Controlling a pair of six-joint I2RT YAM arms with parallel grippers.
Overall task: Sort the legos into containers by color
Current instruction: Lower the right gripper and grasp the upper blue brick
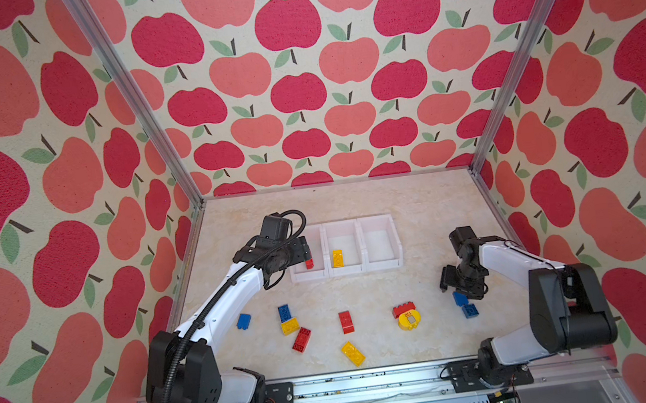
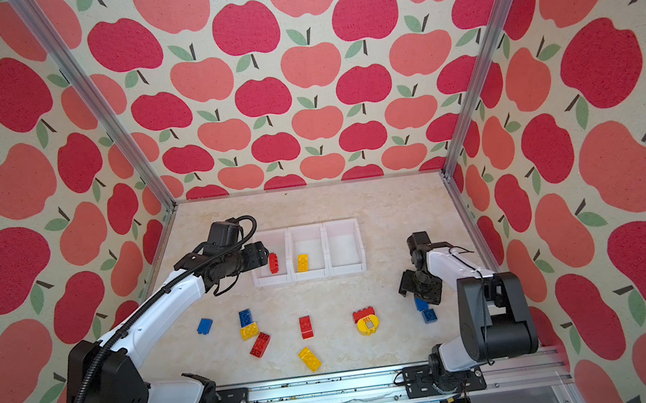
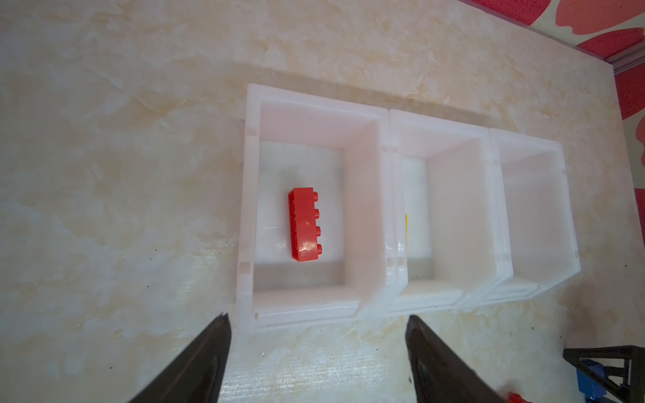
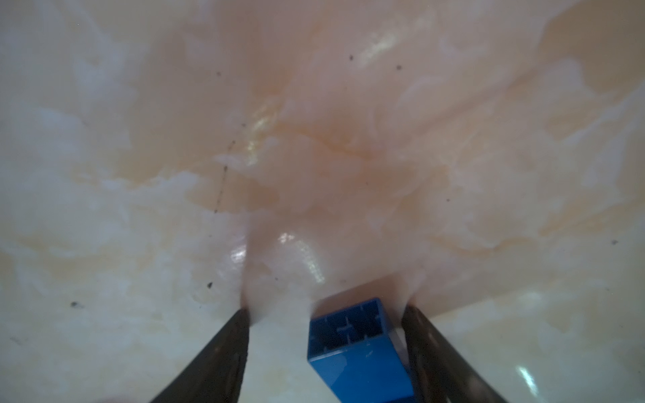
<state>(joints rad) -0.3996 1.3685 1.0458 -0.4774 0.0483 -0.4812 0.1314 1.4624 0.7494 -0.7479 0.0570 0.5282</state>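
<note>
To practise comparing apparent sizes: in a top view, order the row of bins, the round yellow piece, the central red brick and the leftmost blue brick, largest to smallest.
1. bins
2. round yellow piece
3. red brick, only slightly smaller
4. blue brick
All sit at a similar distance, so nearness hardly skews this.

In the left wrist view, the middle container's wall (image 3: 394, 209) hides all but a thin sliver of a yellow lego (image 3: 406, 230). In the right wrist view, the frame edge cuts off a blue lego (image 4: 359, 352), and the tabletop (image 4: 314, 139) is blurred.
</note>
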